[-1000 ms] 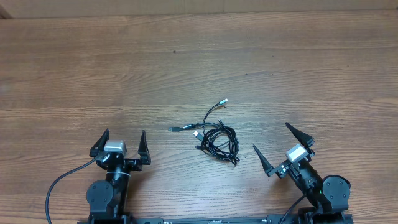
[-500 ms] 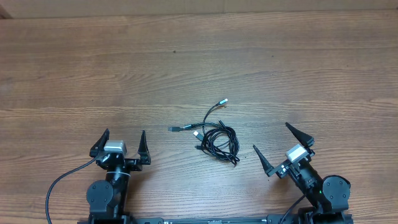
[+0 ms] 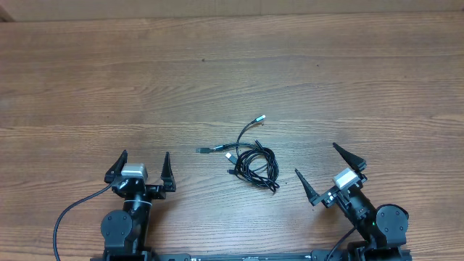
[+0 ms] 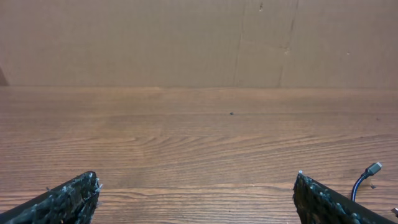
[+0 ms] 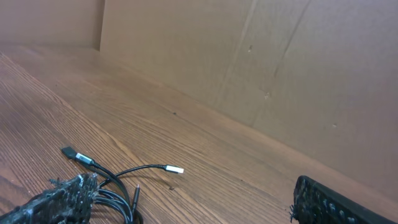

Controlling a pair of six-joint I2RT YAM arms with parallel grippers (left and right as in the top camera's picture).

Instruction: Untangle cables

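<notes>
The cables (image 3: 251, 161) are a small tangle of thin black cords with silver plug ends, lying on the wooden table between the two arms. My left gripper (image 3: 143, 166) is open and empty, well left of the tangle. My right gripper (image 3: 328, 168) is open and empty, to the right of it. In the right wrist view the cables (image 5: 112, 183) lie at the lower left, partly behind my left finger, with the right gripper (image 5: 193, 186) open. In the left wrist view only one plug end of the cables (image 4: 367, 174) shows at the right, beyond the open left gripper (image 4: 196, 190).
The wooden table (image 3: 232, 72) stretches away to the far side. A brown cardboard wall (image 4: 199, 37) stands at the table's far edge. A thick black robot cable (image 3: 72, 210) runs from the left gripper.
</notes>
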